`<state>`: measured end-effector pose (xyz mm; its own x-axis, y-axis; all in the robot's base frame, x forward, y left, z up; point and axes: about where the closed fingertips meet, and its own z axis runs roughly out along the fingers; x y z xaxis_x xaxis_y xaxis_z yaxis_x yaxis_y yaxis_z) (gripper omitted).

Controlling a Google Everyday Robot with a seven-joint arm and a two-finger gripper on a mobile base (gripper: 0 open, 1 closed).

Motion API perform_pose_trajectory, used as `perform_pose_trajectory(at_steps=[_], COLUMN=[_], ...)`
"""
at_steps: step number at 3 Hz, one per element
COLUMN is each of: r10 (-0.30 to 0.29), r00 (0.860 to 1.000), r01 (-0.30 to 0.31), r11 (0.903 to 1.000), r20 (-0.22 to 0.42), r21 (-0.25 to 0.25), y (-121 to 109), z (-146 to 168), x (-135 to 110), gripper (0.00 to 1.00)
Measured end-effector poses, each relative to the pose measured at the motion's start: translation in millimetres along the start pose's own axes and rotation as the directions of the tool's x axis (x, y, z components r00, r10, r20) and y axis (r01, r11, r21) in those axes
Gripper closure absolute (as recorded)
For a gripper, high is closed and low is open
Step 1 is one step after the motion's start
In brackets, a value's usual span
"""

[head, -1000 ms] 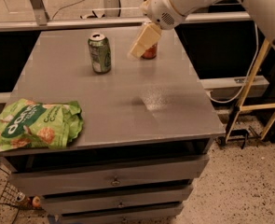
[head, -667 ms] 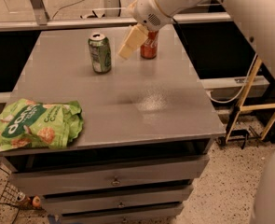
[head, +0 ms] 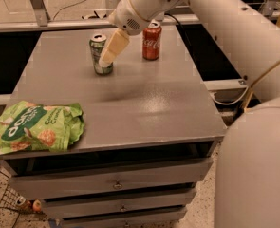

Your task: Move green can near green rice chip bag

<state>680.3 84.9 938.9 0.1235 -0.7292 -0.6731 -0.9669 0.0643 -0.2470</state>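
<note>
The green can point(head: 99, 52) stands upright at the back of the grey table point(head: 130, 103), left of centre. The green rice chip bag point(head: 32, 127) lies flat at the table's front left corner, partly over the edge. My gripper point(head: 111, 51) reaches in from the upper right; its cream-coloured fingers point(head: 115, 46) hang just in front of and to the right of the green can, overlapping its right side. I cannot tell whether it touches the can.
A red Coca-Cola can point(head: 152, 41) stands upright at the back, right of the green can. My white arm point(head: 215, 27) crosses the upper right. The table has drawers point(head: 116, 184) below. Metal frame legs stand behind the table.
My gripper has moved left, from over the red can to right beside the green can. The cans and the bag have not moved.
</note>
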Motion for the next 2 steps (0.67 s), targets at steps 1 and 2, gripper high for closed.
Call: perform_pose_trajectory(at_steps=[1, 2], r10=[0.034, 0.057], r00=[0.999, 0.998], r01=[-0.034, -0.058], r11=[0.9994, 0.9979], r20=[-0.019, -0.029], r21=[-0.009, -0.029], y=[-9, -14], z=[23, 40], x=[-1, 0], gripper=[0.00, 0.03])
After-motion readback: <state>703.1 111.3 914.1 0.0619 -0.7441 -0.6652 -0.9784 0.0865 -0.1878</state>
